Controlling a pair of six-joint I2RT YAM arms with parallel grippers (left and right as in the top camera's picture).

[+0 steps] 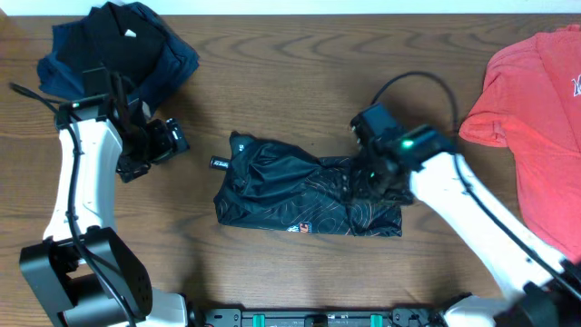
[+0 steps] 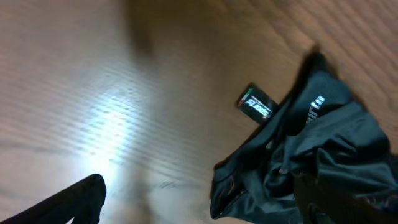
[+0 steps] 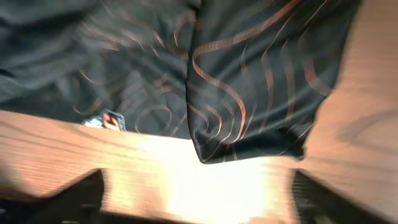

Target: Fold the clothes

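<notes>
Right fingers: two dark, blurred shapes at the bottom corners of the right wrist view. They stand wide apart with bare, brightly lit wood between them, and they grip nothing.
Right gripper: it hangs low over the right end of the shiny black sports jersey. From above I cannot tell whether it touches the cloth.
Left fingers: one dark tip shows at the lower left of the left wrist view. They are spread wide and hold nothing.
Left gripper: it points towards the jersey from the left, apart from it, with bare table between.
Jersey: it lies in the middle of the brown wood-grain table, bunched and creased into a rough oblong running left to right. Thin orange-red contour lines curl across its right half.
Small coloured logo: it sits near the jersey's near edge, and shows blurred in the right wrist view.
Small black rectangular tag: it lies flat on the wood, just at the jersey's left end. Its white print is too small to read.
Heap of plain black and navy garments: it is piled at the far left corner, behind the left arm and well apart from the jersey.
Plain coral-red T-shirt: it is spread along the right edge of the table, well apart from the jersey.
</notes>
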